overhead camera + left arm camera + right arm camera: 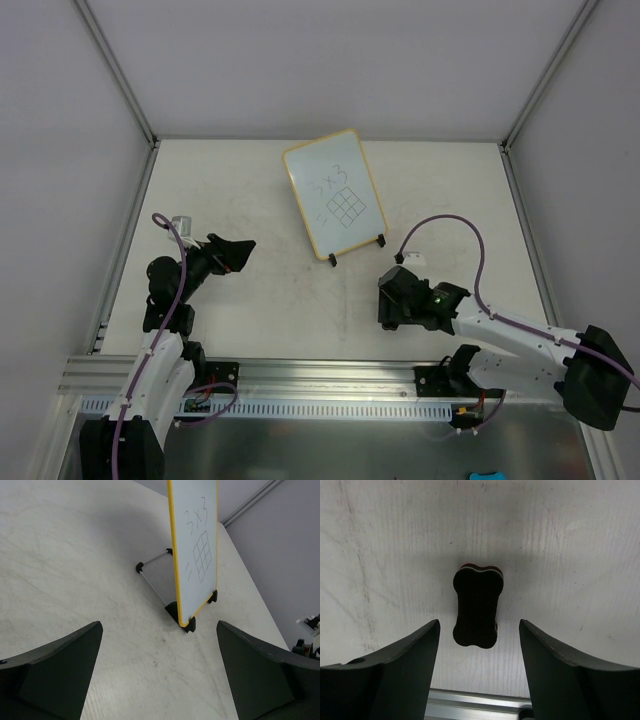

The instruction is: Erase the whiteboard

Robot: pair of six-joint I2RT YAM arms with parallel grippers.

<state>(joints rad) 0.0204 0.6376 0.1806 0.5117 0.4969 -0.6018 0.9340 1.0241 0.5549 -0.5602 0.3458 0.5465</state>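
Observation:
The whiteboard (334, 192) has a pale-yellow frame and stands tilted on two black feet at the back middle of the table. It bears "3x3", an equals sign and a small grid in faint pen. It also shows in the left wrist view (197, 550). My left gripper (242, 256) is open and empty, to the left of the board and facing it (159, 625). My right gripper (388, 298) is open in front of the board's right foot. In the right wrist view it (479, 621) hangs above a black bone-shaped eraser (476, 607) that lies on the table between its fingers, untouched.
My right arm's small white wrist camera, with a purple cable, is right of the board's feet. My left arm's small grey wrist camera is near the left wall. An aluminium rail (470, 700) runs along the near table edge. Walls enclose the table.

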